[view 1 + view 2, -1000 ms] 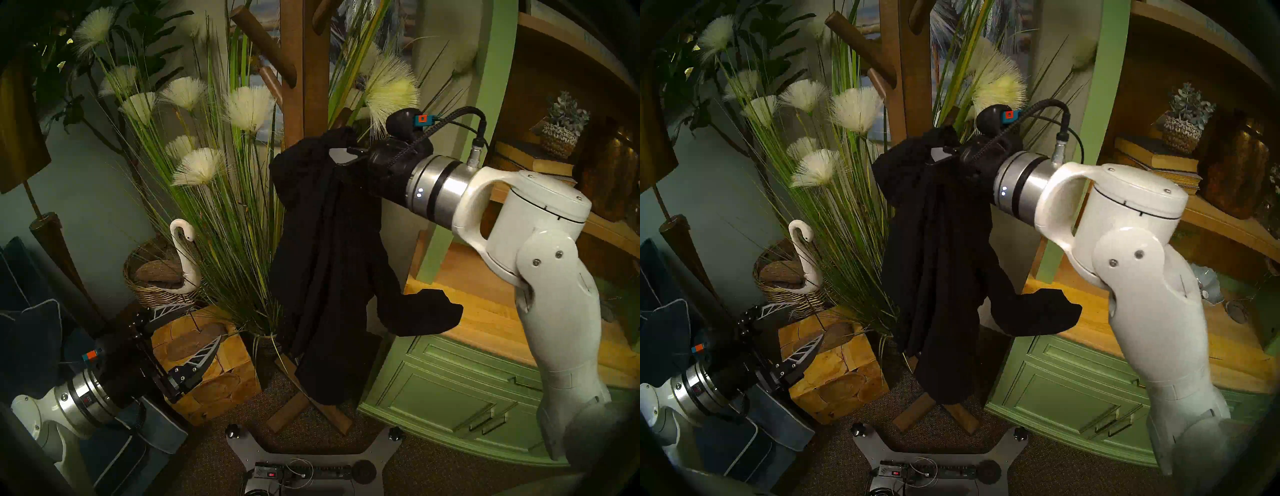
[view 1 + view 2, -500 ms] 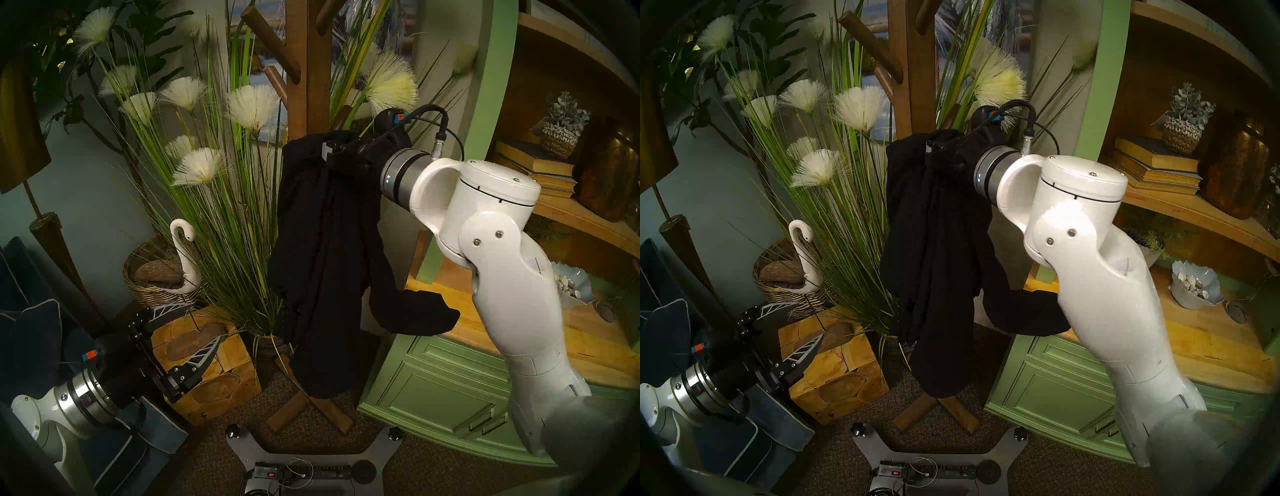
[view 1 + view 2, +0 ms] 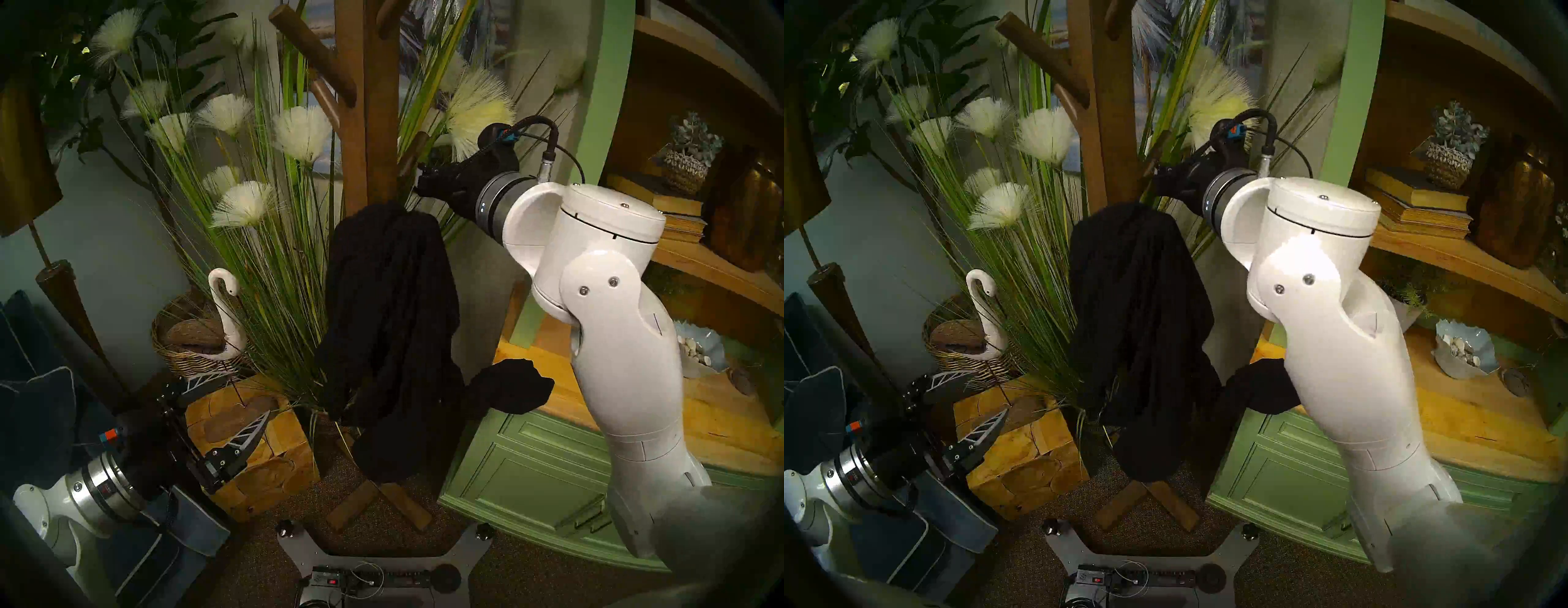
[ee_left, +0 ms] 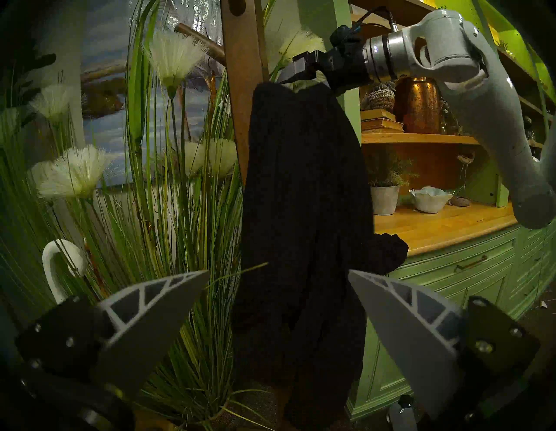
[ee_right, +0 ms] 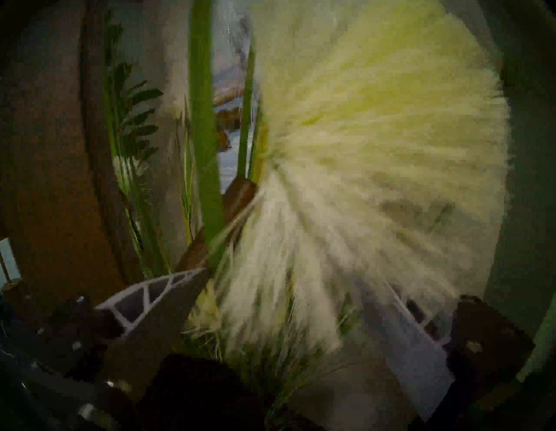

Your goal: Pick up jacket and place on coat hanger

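The black jacket (image 3: 390,318) hangs limp against the square post of the brown wooden coat stand (image 3: 379,127), its top just below the lower right peg. What bears it is hidden by the cloth. One sleeve lies on the wooden counter (image 3: 594,382). My right gripper (image 3: 420,178) is open and empty, just above and right of the jacket's top, beside that peg. The right wrist view shows its fingers apart (image 5: 282,280), the peg (image 5: 237,195) and a blurred plume. My left gripper (image 3: 244,397) is open and empty, low at the left. It faces the jacket (image 4: 301,195).
Tall grass with white plumes (image 3: 301,131) stands behind the stand. A green cabinet (image 3: 551,467) with shelves is at the right. A wooden block (image 3: 263,450), a basket with a white swan (image 3: 225,314) and blue cushions (image 3: 38,407) are at the left. The stand's cross foot (image 3: 377,501) is on the carpet.
My right gripper has opened and let go of the jacket. The jacket's top has dropped lower along the post, and the gripper now sits apart above it. The left arm has not moved.
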Robot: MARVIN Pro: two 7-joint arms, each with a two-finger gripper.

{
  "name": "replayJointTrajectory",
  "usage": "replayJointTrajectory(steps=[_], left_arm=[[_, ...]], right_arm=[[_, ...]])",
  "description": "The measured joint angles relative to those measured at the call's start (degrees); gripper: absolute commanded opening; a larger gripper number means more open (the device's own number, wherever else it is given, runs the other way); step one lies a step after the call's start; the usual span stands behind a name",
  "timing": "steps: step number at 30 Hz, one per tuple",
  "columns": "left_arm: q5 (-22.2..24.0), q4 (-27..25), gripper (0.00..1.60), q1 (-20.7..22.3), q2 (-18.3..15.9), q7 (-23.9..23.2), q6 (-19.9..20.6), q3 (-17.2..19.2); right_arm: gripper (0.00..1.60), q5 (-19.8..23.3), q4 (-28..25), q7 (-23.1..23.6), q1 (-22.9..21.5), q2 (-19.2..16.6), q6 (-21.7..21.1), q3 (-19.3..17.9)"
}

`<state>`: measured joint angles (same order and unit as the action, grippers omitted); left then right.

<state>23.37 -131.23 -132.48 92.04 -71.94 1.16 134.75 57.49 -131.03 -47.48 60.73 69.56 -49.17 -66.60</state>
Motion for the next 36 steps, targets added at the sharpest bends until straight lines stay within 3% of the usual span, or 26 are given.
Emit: replayJointTrajectory(steps=[6,17,22,36], left_arm=[[0.0,0.0,1.60,0.1,0.1,-0.1,0.1,0.1],[-0.1,-0.1,1.60,0.3,0.4,-0.4,0.3,0.2],[-0.1,-0.1,1.60,0.4,0.5,-0.6,0.3,0.3],[-0.5,0.1,1.60,0.7,0.7,-0.9,0.4,0.3]], right_arm=[[1.44,1.0,-1.3,-1.5,1.3,0.3,-1.0,-1.1],[1.60,2.6,-4.1,-1.1,5.8,-1.6,-1.1,-3.3],[1.60,2.8,-6.7,0.4,9.0,-3.9,-0.6,-5.4],[1.60,2.7,-7.6,2.8,16.2,-8.6,0.8,-14.0]])
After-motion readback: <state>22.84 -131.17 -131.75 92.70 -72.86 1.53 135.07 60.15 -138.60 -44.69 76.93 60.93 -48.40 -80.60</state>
